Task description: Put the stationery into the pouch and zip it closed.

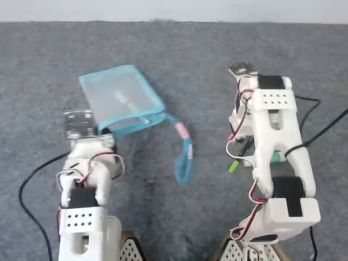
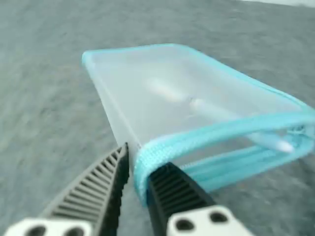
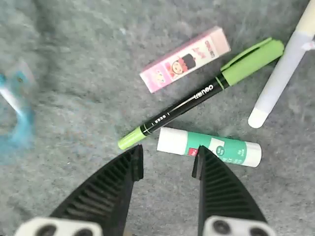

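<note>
- Pouch point(image 1: 122, 98), clear with teal trim, lies toward the far left corner of the grey surface in the high view. The left gripper point(image 1: 104, 132) meets its near corner, and the right arm point(image 1: 274, 141) hangs over stationery toward the right edge.
- Left wrist view: ribbed fingers point(image 2: 106, 187) pinch the teal zipper rim, probably to steady the pouch and keep its mouth open. A white pen point(image 2: 206, 110) lies inside.
- Right wrist view: the right gripper point(image 3: 167, 160) hangs spread above a glue stick point(image 3: 209, 146), likely its next pick. A green pen point(image 3: 197, 93), pink eraser point(image 3: 184, 59) and white marker point(image 3: 283, 69) lie just beyond.
</note>
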### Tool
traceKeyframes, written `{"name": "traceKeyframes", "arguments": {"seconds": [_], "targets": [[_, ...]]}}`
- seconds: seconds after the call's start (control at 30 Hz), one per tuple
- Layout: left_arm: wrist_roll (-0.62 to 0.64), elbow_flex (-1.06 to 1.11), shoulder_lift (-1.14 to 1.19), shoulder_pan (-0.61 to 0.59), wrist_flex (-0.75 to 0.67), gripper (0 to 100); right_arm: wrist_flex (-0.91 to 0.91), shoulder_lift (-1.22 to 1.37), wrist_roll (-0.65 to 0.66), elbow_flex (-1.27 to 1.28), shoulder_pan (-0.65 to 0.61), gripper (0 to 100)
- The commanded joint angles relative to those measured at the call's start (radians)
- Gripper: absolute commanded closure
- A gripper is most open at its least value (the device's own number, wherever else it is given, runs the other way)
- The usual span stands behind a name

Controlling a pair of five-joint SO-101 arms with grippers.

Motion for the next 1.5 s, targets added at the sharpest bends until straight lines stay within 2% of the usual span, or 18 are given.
{"name": "traceKeyframes", "arguments": {"seconds": [0.0,0.17,0.27,0.5,0.73,0.93,1.3,1.47], "targets": [[-0.071,-0.024,0.0,0.126,-0.038,99,-0.038,-0.073,0.023,0.014,0.051,83.7],[-0.015,-0.047,0.006,0.005,-0.041,99,-0.051,-0.073,0.026,0.018,0.113,83.7],[-0.018,-0.038,0.0,0.04,-0.038,99,-0.053,-0.073,0.026,0.018,0.119,83.7],[-0.023,-0.036,0.0,0.04,-0.038,99,-0.061,-0.071,0.046,0.02,0.168,83.7],[-0.023,-0.033,0.0,0.043,-0.038,99,-0.249,-0.056,0.086,0.061,0.173,84.0],[-0.025,-0.024,0.0,0.048,-0.043,99,-0.363,0.076,0.163,0.028,0.185,84.1],[-0.025,-0.024,0.0,0.051,-0.044,99,-0.371,0.317,0.166,-0.14,0.283,84.1],[-0.025,-0.024,0.0,0.051,-0.044,99,-0.371,0.41,0.166,-0.215,0.288,84.1]]}}
